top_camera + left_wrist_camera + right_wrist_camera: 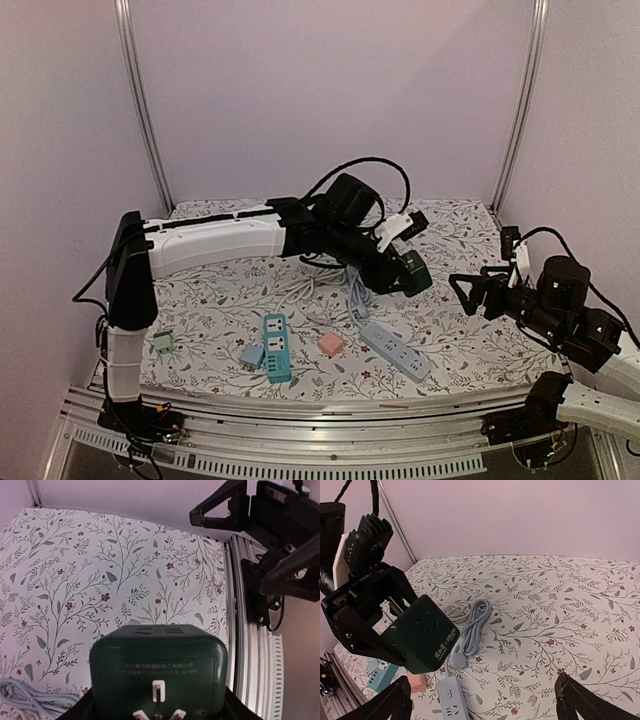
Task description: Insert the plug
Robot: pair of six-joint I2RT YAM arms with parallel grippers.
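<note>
My left gripper (402, 268) is shut on a dark green cube-shaped plug adapter (414, 273) and holds it in the air above the floral table. In the left wrist view the cube (157, 665) fills the lower middle between my fingers, its white prongs facing the camera. In the right wrist view the cube (422, 634) shows its socket face at left. A grey-blue power strip (396, 349) lies below it and also shows in the right wrist view (452, 700). My right gripper (468, 290) is open and empty, to the right of the cube, its fingers (387, 704) spread wide.
A teal power strip (277, 347), a pink cube (331, 344), a small light-blue adapter (251, 354) and a small green adapter (163, 344) lie near the front. Coiled white and grey cords (330, 285) lie mid-table. A metal rail (250, 650) borders the table.
</note>
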